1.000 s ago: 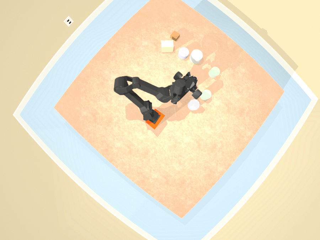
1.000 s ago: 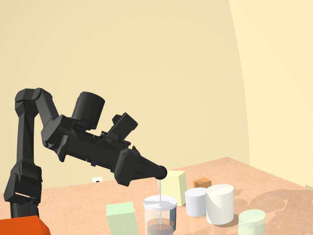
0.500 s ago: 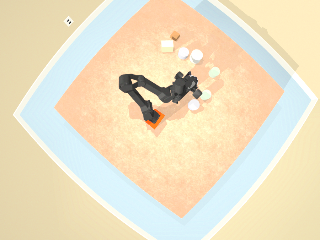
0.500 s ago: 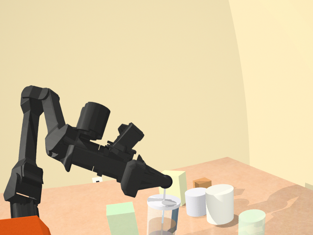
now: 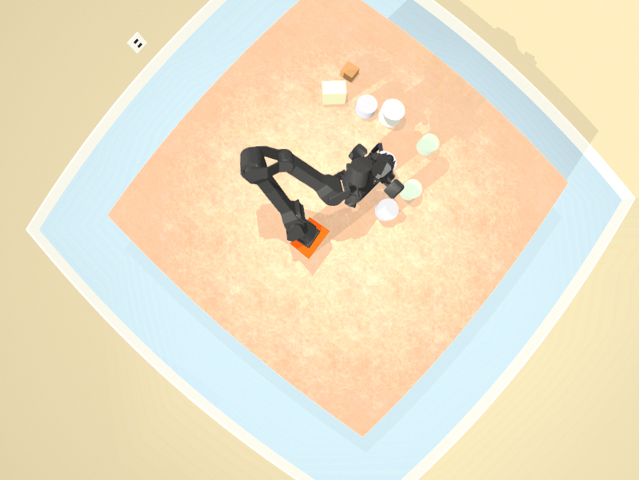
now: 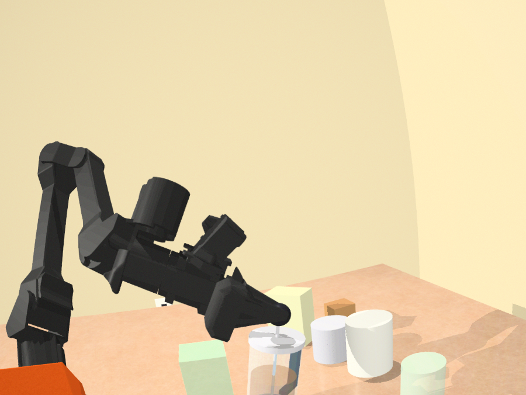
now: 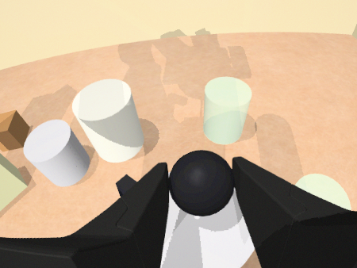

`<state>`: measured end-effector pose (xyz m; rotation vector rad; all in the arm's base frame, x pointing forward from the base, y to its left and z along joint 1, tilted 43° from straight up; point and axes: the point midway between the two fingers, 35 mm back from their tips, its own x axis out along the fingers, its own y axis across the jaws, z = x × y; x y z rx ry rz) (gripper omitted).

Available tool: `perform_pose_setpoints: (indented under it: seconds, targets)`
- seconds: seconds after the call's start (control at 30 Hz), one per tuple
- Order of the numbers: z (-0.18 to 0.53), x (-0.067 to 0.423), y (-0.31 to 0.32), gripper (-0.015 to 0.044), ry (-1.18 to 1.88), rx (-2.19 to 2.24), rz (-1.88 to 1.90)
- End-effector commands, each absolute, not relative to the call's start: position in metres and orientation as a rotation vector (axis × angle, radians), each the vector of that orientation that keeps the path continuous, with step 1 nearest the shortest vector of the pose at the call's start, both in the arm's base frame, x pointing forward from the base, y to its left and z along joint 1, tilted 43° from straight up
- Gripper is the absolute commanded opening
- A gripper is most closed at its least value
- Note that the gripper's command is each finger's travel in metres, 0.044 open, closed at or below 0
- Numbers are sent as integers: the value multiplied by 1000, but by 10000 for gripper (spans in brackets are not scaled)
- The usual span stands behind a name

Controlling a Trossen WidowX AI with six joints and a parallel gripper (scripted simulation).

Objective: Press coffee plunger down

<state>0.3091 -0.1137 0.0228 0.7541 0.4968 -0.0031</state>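
The coffee press (image 6: 272, 374) (image 7: 211, 241) is a clear glass with a white lid, and it stands tilted on the table. Its black plunger knob (image 6: 282, 314) (image 7: 201, 184) sits low, with only a short piece of rod (image 6: 277, 331) showing above the lid. My gripper (image 6: 278, 315) (image 7: 200, 168) (image 5: 385, 162) is shut on the knob, one finger on each side. In the top view my wrist covers most of the press.
A green block (image 6: 204, 367) stands close left of the press. Behind it are a pale yellow block (image 6: 299, 304) (image 5: 334, 91), a brown cube (image 6: 339, 307), a grey cylinder (image 6: 328, 344) (image 7: 55, 152) and a cream cylinder (image 6: 369, 342) (image 7: 108, 120). A green cylinder (image 6: 422, 374) (image 7: 227, 109) stands to the right.
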Motion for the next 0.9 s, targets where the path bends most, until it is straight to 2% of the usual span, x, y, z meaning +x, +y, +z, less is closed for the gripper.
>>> perform_pose_setpoints:
  seconds: [0.0, 0.87]
  targets:
    - [18, 309, -110, 121, 516, 771, 8]
    - [20, 311, -114, 121, 504, 762, 2]
